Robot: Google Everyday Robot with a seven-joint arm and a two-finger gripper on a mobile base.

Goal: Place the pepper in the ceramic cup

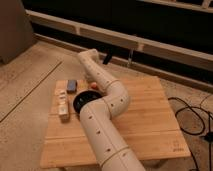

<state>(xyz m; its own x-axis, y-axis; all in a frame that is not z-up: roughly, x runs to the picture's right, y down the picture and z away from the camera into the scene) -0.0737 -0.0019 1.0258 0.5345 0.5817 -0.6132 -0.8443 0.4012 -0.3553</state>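
reaching down over the bench [145, 112], the gripper [89, 75] sits at the pepper [94, 86] beside the bowl [78, 103]; whether it is spread or pinching, i cannot tell.

One table [150, 115], one bowl [78, 103], one pepper [94, 86], one gripper [91, 80] by the pepper

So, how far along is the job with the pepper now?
Nothing looks finished. In hand: the end effector is down near the far edge of the table, right by the pepper, beside the dark bowl; a grip is not visible. Left: lift the pepper and put it in the cup, which I cannot pick out.
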